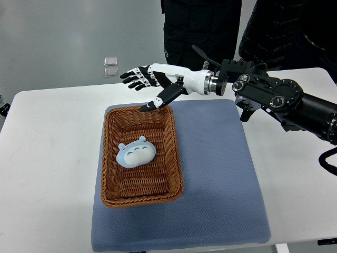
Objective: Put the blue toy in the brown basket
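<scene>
A light blue plush toy [136, 153] lies inside the brown wicker basket [109, 158], near its middle. The basket stands on a blue-grey mat [216, 174]. My right hand [143, 84] reaches in from the right and hovers above the basket's far rim, fingers spread and holding nothing. It is apart from the toy. The left arm does not show.
The mat lies on a white table [47, 158]. A person in dark clothes [200, 26] stands behind the table's far edge. Two small clear squares [110, 66] lie on the floor beyond the table.
</scene>
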